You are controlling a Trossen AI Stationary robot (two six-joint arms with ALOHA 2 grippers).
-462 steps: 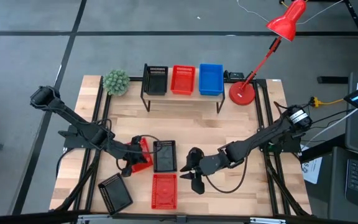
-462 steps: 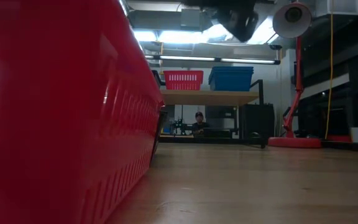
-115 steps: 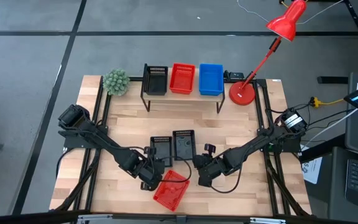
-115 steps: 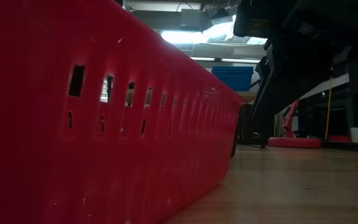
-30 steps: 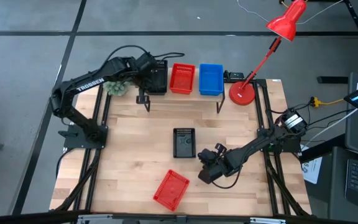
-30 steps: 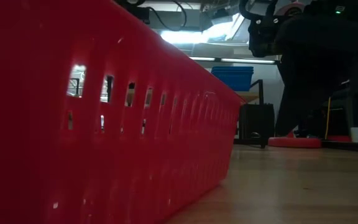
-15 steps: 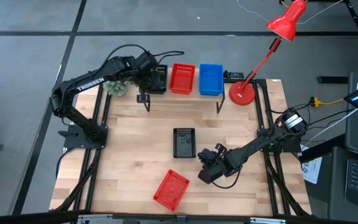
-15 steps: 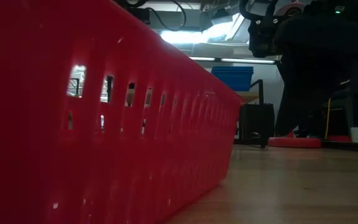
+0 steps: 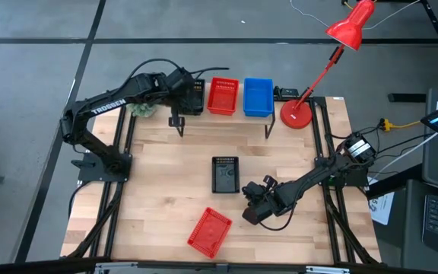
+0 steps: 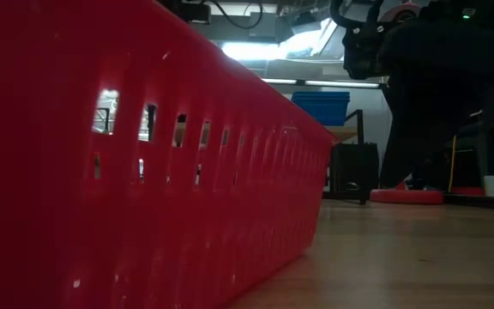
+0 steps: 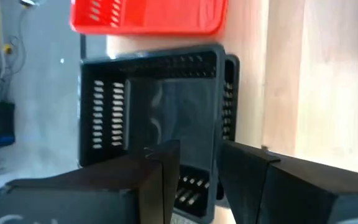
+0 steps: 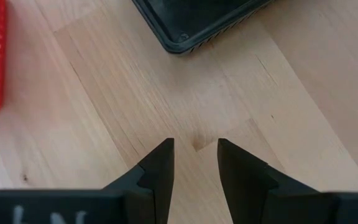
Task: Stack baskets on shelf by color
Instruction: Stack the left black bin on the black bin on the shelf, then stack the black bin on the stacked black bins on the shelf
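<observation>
High view gives you the tally: on the shelf [image 9: 223, 122] three piles sit side by side, black [image 9: 193, 97], red [image 9: 223, 97] and blue [image 9: 258, 97], so each colour already has its place. You cannot count from above how many baskets are in each pile, but the left wrist view shows one black basket nested in another, its rim slightly offset. Your left gripper [image 9: 182, 85] is over the black pile at the shelf's left end; in the left wrist view its fingers [image 11: 160, 163] sit a narrow gap apart just above the upper basket's near wall, and you cannot tell whether they touch the mesh or hang free of it. Still on the counter [image 9: 158, 175] are two baskets: a black one [image 9: 225, 174] near the middle and a red one [image 9: 210, 232] lying askew by the front edge, the same red one that fills the low view. No blue basket shows on the counter, so blue looks finished. Your right gripper [image 9: 254, 214] is low over bare wood between those two, nearer the black one; its wrist view shows the fingers parted a little with nothing between them and the black basket's corner just ahead. By my reckoning the job is most of the way through: one black and one red remain to be carried up and nested on their piles.
</observation>
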